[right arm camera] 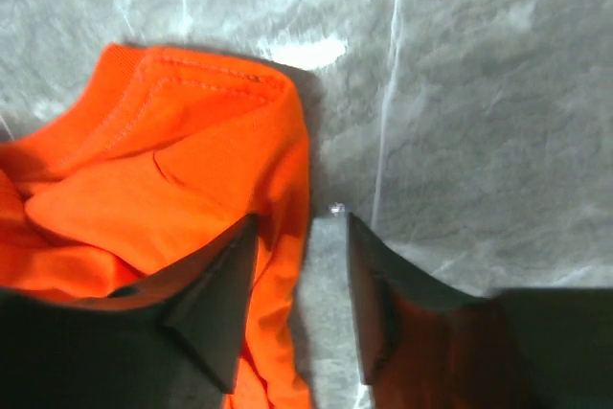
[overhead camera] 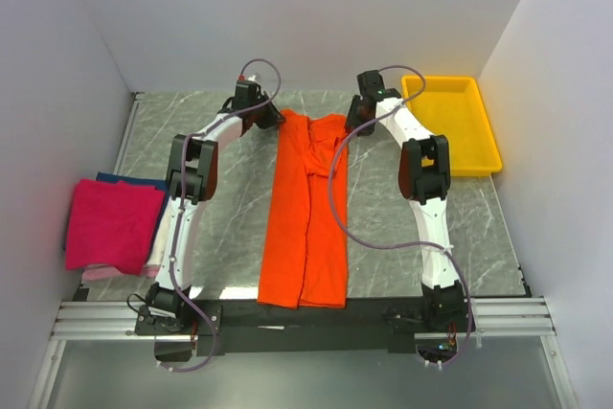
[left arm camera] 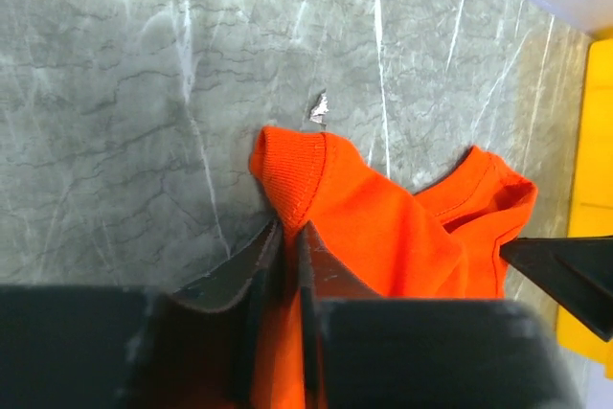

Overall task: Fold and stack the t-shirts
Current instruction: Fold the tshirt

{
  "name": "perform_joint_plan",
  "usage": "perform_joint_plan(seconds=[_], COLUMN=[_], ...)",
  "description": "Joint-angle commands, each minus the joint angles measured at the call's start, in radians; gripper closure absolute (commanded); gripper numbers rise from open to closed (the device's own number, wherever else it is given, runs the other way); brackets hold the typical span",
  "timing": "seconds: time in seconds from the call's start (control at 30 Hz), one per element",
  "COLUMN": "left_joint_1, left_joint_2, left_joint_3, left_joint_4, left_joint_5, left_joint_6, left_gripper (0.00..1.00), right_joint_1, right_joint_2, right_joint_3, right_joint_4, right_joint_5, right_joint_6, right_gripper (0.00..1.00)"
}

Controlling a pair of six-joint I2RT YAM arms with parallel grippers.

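The orange t-shirt (overhead camera: 306,208) lies folded lengthwise into a long strip down the middle of the table. My left gripper (overhead camera: 271,118) is at its far left corner, shut on the ribbed orange cloth (left arm camera: 292,179). My right gripper (overhead camera: 356,118) is at the far right corner with its jaws apart, straddling the shirt's edge (right arm camera: 287,189), one finger on the cloth and one on the table. A folded magenta-pink shirt (overhead camera: 110,222) lies on top of a dark blue shirt (overhead camera: 134,182) and a pale one (overhead camera: 158,254) at the left edge.
A yellow plastic tray (overhead camera: 455,122) stands at the back right, and its edge shows in the left wrist view (left arm camera: 589,198). The table is grey marble (overhead camera: 230,208), with white walls on three sides.
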State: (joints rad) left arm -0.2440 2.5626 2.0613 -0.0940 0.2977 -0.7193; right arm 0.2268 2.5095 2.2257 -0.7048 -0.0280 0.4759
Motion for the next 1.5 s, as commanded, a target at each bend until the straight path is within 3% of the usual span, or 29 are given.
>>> perform_joint_plan(seconds=[0.0,0.03,0.23,0.37,0.5,0.6,0.83,1.47], left_joint_1=[0.02,0.022,0.023,0.028,0.031,0.031,0.029,0.029], left_joint_2=[-0.025,-0.027,-0.05,-0.05,-0.039,-0.033,-0.03,-0.007], left_joint_3=[-0.032,-0.033,-0.062,-0.058,-0.047,-0.049,-0.059,-0.058], left_joint_4=[0.01,0.019,0.057,0.051,0.048,0.046,0.059,0.066], left_joint_5=[0.01,0.015,0.038,0.043,0.052,0.057,0.058,0.07], left_joint_6=[0.004,0.011,0.023,0.02,0.009,0.004,-0.003,-0.008], left_gripper=[0.81,0.78,0.64,0.65,0.68,0.72,0.73,0.73], right_joint_1=[-0.012,-0.014,-0.012,0.015,0.075,0.094,0.109,0.146], right_joint_2=[-0.024,-0.05,-0.205,-0.279,-0.224,-0.222,-0.322,-0.265], right_joint_3=[0.025,0.019,-0.055,-0.121,0.006,-0.023,-0.285,-0.253], right_joint_4=[0.053,0.063,0.136,0.208,0.105,0.051,0.137,0.127], right_joint_5=[-0.021,-0.03,0.003,-0.035,0.012,0.052,0.045,0.051], right_joint_6=[-0.025,-0.026,-0.014,-0.017,-0.069,-0.054,-0.033,0.035], right_gripper=[0.45,0.41,0.43,0.52,0.55,0.59,0.58,0.6])
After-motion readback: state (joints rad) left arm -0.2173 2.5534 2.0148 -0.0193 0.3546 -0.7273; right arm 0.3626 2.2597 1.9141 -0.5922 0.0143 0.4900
